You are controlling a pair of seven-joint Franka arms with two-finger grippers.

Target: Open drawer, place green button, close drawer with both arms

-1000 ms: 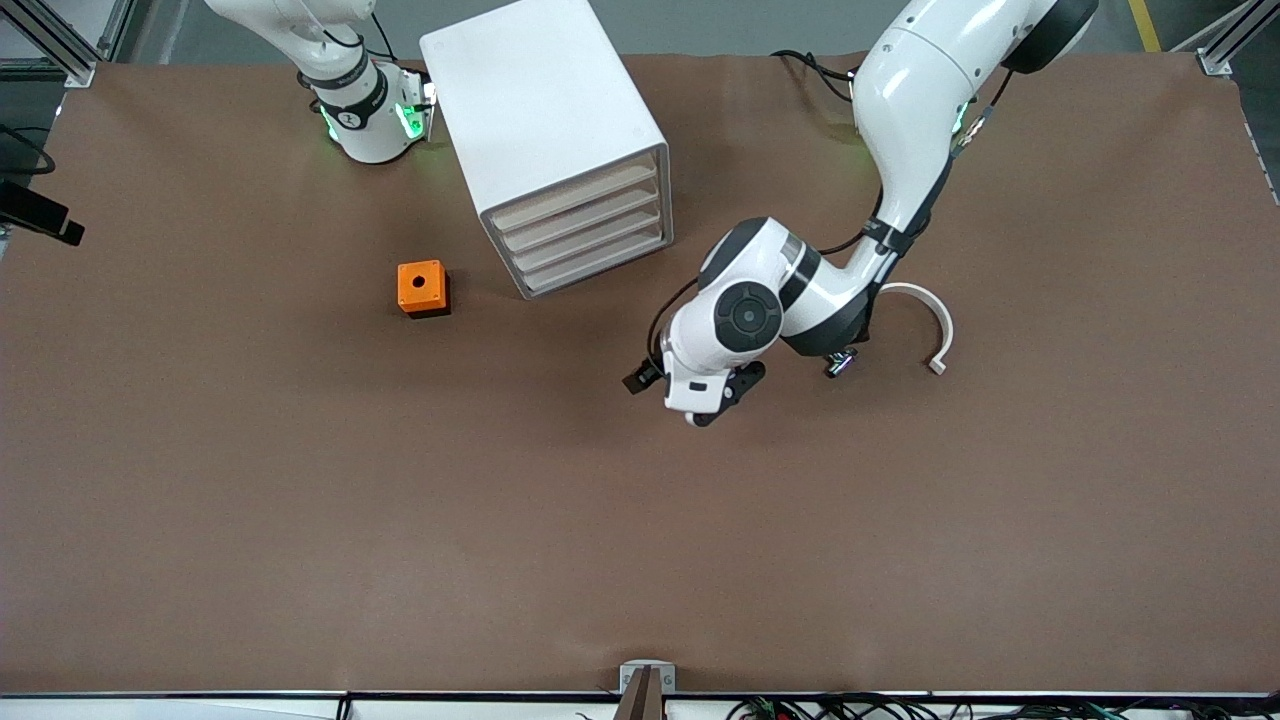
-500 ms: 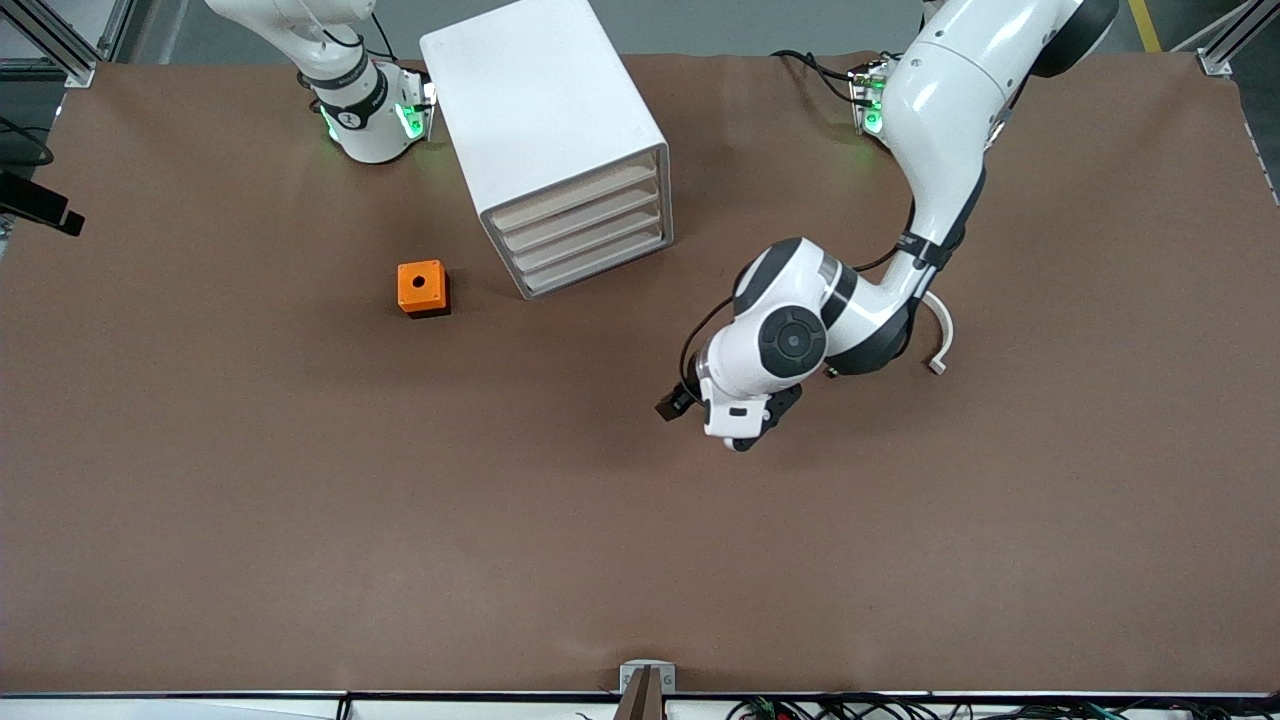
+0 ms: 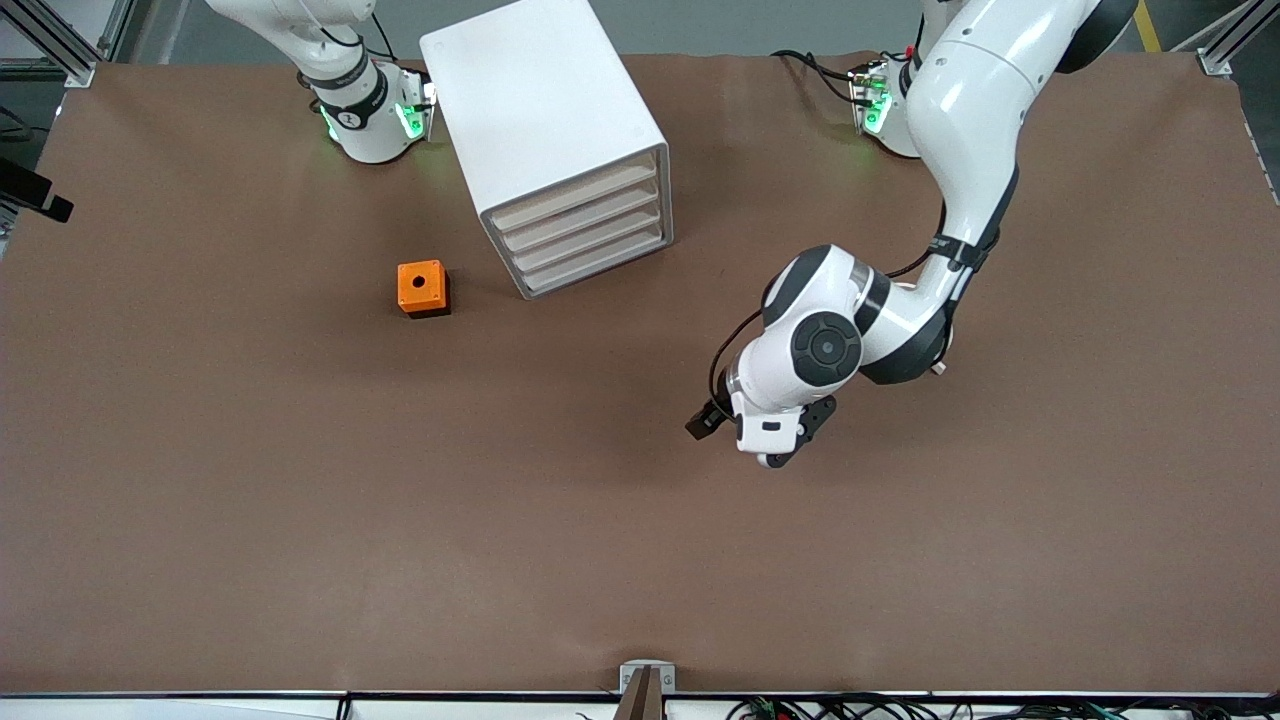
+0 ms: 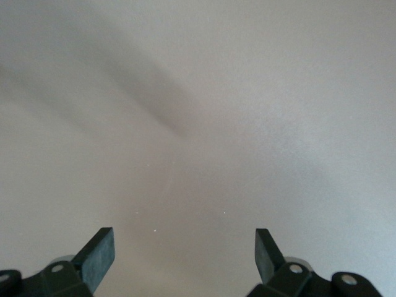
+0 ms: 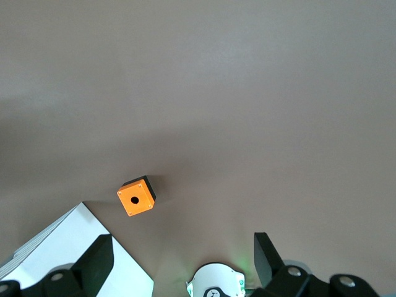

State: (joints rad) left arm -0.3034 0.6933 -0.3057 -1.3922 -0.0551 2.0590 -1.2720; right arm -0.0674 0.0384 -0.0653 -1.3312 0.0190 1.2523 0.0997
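Note:
The white cabinet (image 3: pixel 545 120) stands between the two arm bases, and its several drawers (image 3: pixel 583 228) are all shut. The button does not show in any view. My left gripper (image 3: pixel 785 445) hangs low over bare brown table, nearer the front camera than the cabinet. In the left wrist view the left gripper (image 4: pixel 184 253) is open, with only table between the fingers. My right gripper (image 5: pixel 184 257) is open and empty, high above the table, partly in the front view at its left edge. It looks down on the cabinet (image 5: pixel 74 253) and the right arm's base (image 5: pixel 216 281).
An orange box (image 3: pixel 422 288) with a round hole sits beside the cabinet toward the right arm's end, also in the right wrist view (image 5: pixel 136 197). A tip of a white curved piece (image 3: pixel 938 368) pokes out under the left arm's elbow. Cables run along the table's near edge.
My left arm has swung toward the front camera and its own end of the table. It now covers the small part and most of the white curved piece seen earlier.

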